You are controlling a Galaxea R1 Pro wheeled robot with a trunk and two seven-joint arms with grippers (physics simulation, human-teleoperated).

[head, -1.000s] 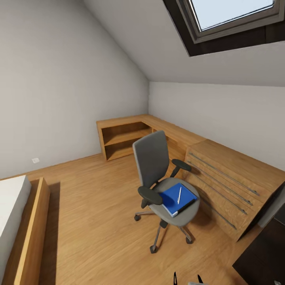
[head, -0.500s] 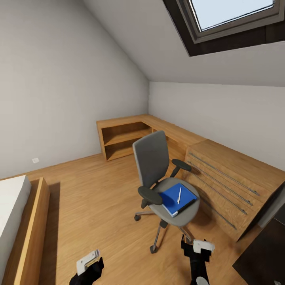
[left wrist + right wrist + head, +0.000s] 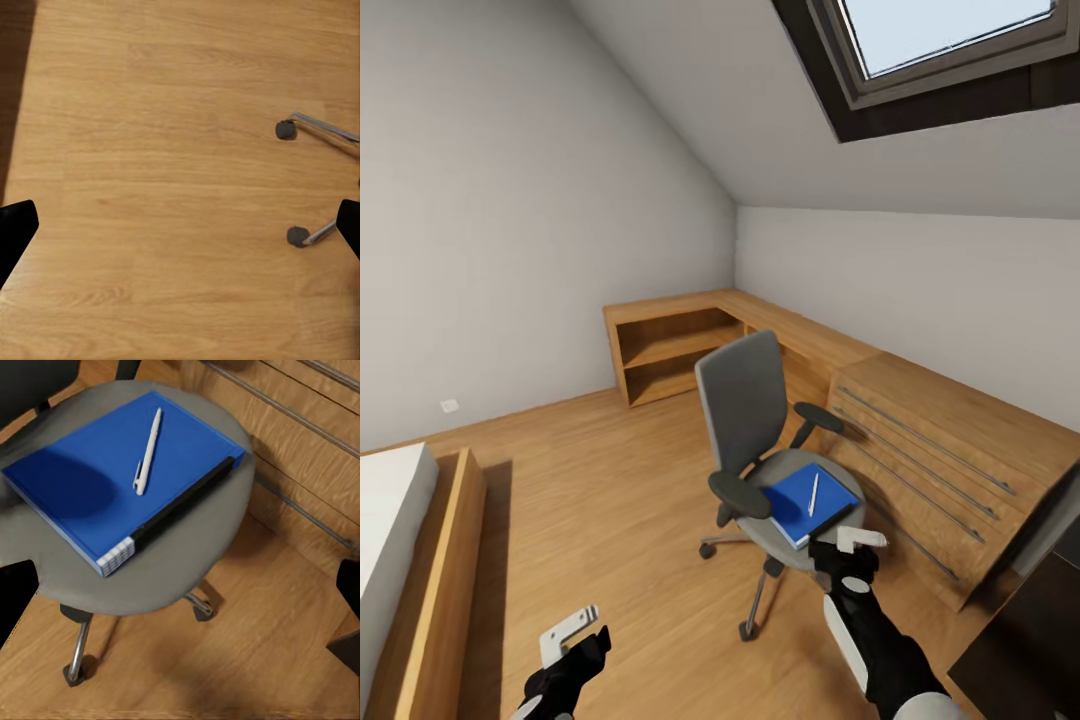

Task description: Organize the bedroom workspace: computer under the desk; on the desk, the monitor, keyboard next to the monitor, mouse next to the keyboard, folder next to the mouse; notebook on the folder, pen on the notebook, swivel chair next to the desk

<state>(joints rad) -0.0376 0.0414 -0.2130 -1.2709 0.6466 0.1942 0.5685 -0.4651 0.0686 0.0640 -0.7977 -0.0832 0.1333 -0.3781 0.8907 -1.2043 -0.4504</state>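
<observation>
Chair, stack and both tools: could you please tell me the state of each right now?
Chair: upright, away from any desk, seat loaded.
Notebook: closed, flat on a black folder on the seat.
Pen: lying on the notebook.
Left tool: open, empty, over bare floor.
Right tool: open, empty, near the seat's edge.

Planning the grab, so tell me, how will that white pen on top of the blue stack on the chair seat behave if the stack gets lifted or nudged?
The pen is slim and round and lies loose on the blue notebook, so it will probably roll or slide off if the stack tilts. It looks light, so even a small bump could shift it. The swivel chair stands on casters and may roll when pushed.
</observation>
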